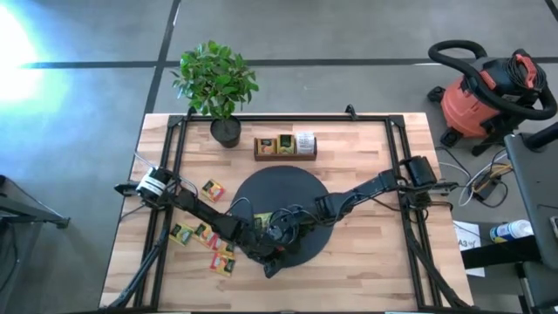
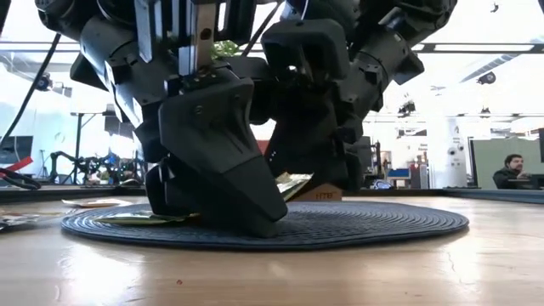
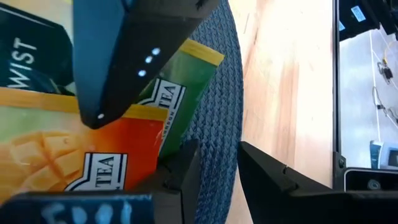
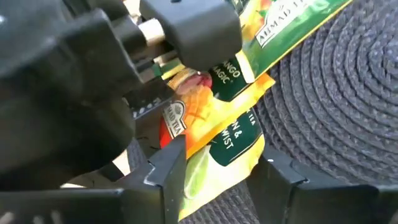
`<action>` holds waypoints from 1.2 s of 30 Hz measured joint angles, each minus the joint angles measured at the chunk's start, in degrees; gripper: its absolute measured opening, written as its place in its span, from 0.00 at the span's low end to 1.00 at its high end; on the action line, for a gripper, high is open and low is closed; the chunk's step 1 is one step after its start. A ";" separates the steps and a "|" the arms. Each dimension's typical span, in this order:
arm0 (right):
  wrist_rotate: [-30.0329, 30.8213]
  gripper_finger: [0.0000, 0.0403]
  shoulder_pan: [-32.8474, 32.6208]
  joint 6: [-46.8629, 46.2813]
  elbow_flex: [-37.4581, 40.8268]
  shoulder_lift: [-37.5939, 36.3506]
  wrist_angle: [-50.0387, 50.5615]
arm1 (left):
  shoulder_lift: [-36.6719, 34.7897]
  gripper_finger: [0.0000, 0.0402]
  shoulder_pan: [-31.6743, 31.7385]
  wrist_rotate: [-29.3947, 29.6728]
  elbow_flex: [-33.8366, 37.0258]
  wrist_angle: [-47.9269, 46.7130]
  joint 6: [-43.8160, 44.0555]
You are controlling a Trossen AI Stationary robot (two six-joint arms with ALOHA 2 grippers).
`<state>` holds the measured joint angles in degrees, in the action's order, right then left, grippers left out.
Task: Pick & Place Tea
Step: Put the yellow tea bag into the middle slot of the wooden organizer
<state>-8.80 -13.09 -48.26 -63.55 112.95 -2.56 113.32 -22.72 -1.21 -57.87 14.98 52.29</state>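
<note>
Sachets: small flat square paper packets, printed green, yellow and orange-red with fruit art and a "TEA" crest. Three lie overlapped at the near-left edge of the black mat [image 1: 301, 187]: an orange-and-yellow mango sachet [image 3: 56, 155] on top, a green sachet with a yellow strip [image 3: 186, 93] and a yellow/green one under it, glossy print, crisp sealed edges. In the right wrist view the same pile shows as yellow/green packets [image 4: 230, 130] fanned across each other.

Mat is a round, dark disc of coiled woven cord, ribbed in concentric rings. Table [image 1: 366, 270] is pale butcher-block wood with a black metal frame.

Left gripper [image 1: 268, 260] is down over the mat's near-left edge, angular matte-black plastic fingers [image 3: 186, 168] parted with the mat showing in the gap, fingertip at the edge of the orange sachet; can't tell whether it grips anything. Right gripper [image 1: 281, 228] is down right beside it over the same pile, fingers [image 4: 165, 165] apart astride the yellow/green packet, not visibly clamped on it.

More loose sachets [image 1: 202, 234] lie on the wood left of the mat, well apart from the pile. Wooden tray [image 1: 285, 155] past the mat holds a few upright sachets. Potted plant [image 1: 218, 83] stands at the far-left corner.
</note>
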 joint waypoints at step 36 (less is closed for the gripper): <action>12.55 0.02 30.55 29.52 11.28 -26.65 1.13 | -17.82 0.23 -3.44 32.91 1.03 -9.31 9.87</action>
<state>3.76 17.47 -18.73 -52.27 86.29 -1.42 95.50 -26.16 31.69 -56.83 5.67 62.16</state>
